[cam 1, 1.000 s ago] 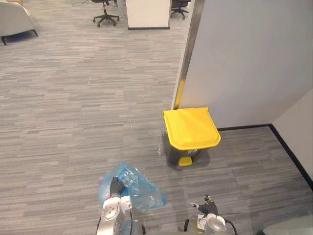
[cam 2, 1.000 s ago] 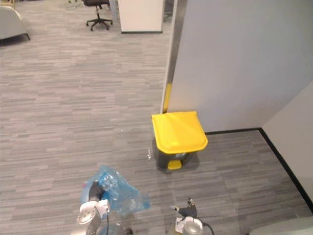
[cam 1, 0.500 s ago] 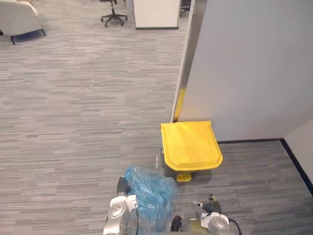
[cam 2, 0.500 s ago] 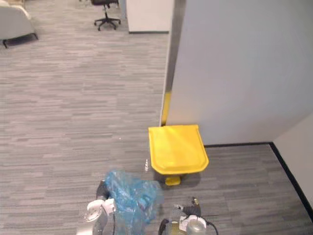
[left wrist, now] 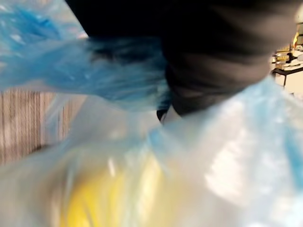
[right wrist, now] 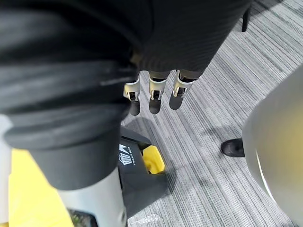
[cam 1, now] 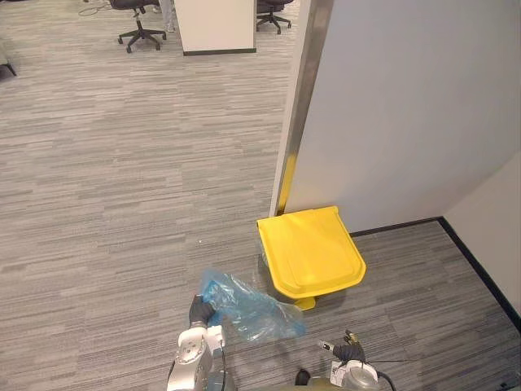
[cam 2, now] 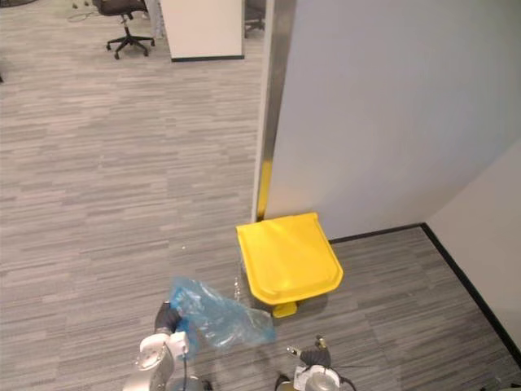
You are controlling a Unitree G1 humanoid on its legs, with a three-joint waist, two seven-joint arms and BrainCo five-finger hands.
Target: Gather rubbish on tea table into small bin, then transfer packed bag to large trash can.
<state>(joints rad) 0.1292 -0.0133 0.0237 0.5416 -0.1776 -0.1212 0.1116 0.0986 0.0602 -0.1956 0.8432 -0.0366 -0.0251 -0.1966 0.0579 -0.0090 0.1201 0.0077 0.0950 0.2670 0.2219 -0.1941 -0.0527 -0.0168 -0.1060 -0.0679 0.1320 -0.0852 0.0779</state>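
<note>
Blue translucent plastic, crumpled and bulging, makes up the packed bag (cam 1: 251,306), which sits low in the head views, held above the grey striped floor (cam 1: 122,163). The left hand (cam 1: 199,311) has its fingers clamped on the bag's bunched end. From there the bag stretches out towards the robot's right, and its far end comes just beside the front corner of the trash can (cam 1: 310,253). From this angle it is not possible to tell whether the two touch. In the left wrist view the plastic gathers into the dark cover of the hand and spreads across the picture, with a yellow shape showing through it.

The trash can has a dark body (right wrist: 138,171), a shut yellow lid (cam 2: 286,259) and a small yellow pedal (right wrist: 153,159) at its front. It stands on the floor against the foot of a pale grey partition wall (cam 1: 407,106), right beside the wall's metal edge post (cam 1: 298,106).

The right hand (cam 1: 348,351) shows low in the head views, to the robot's right of the bag and well apart from it, in front of the trash can. In its own wrist view its fingers (right wrist: 155,97) hang straight and slightly apart above the floor, holding nothing, with the can's pedal below them.

Far off across the floor stand a black office chair (cam 1: 134,20) and a white cabinet (cam 1: 216,24).
</note>
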